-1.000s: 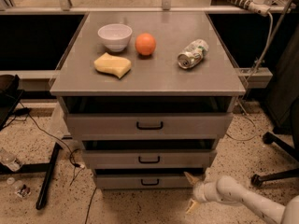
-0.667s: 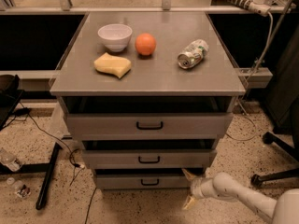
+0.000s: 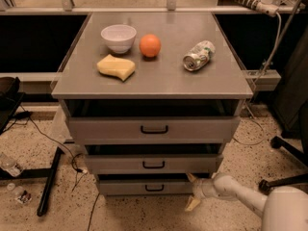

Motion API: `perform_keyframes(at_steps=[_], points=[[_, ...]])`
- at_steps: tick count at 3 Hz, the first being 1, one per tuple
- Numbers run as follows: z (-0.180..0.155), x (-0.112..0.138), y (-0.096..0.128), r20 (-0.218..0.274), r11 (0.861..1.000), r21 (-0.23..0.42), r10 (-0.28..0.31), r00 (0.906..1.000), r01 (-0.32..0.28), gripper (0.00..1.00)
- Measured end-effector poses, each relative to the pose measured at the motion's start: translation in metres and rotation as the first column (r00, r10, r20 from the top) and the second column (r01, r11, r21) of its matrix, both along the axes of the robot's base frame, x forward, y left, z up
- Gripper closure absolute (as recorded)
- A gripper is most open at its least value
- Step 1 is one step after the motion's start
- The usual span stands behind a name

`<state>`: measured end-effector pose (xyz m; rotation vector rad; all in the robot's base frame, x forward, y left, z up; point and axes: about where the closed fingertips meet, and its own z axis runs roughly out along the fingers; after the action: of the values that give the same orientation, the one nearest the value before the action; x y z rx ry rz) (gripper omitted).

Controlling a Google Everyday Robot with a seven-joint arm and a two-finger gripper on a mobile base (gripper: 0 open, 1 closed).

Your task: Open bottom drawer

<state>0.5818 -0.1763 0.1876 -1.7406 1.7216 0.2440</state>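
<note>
The bottom drawer (image 3: 144, 187) is the lowest, narrowest grey front of the cabinet, with a small black loop handle (image 3: 154, 188). It sits near the floor under the middle drawer (image 3: 153, 164) and the top drawer (image 3: 153, 128). My gripper (image 3: 192, 191) is at the bottom drawer's right end, its pale fingers (image 3: 192, 203) spread, one above and one below, close to the drawer's right corner. The white arm (image 3: 250, 201) comes in from the lower right. The gripper holds nothing.
On the cabinet top (image 3: 192, 83) lie a white bowl (image 3: 118, 37), an orange (image 3: 150, 45), a yellow sponge (image 3: 116, 67) and a crushed can (image 3: 198, 56). A black stand leg (image 3: 48, 182) and cables lie on the floor to the left. A chair base (image 3: 284, 150) stands to the right.
The gripper has moved left and slightly down, closer to the bottom drawer's right end. The drawers look unmoved.
</note>
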Motion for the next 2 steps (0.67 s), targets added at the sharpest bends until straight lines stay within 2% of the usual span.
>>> perform_keyframes(at_steps=[2], points=[[-0.028,0.02,-0.006,-0.029,0.999,-0.019,-0.031,0.9991,0.03,0.0]])
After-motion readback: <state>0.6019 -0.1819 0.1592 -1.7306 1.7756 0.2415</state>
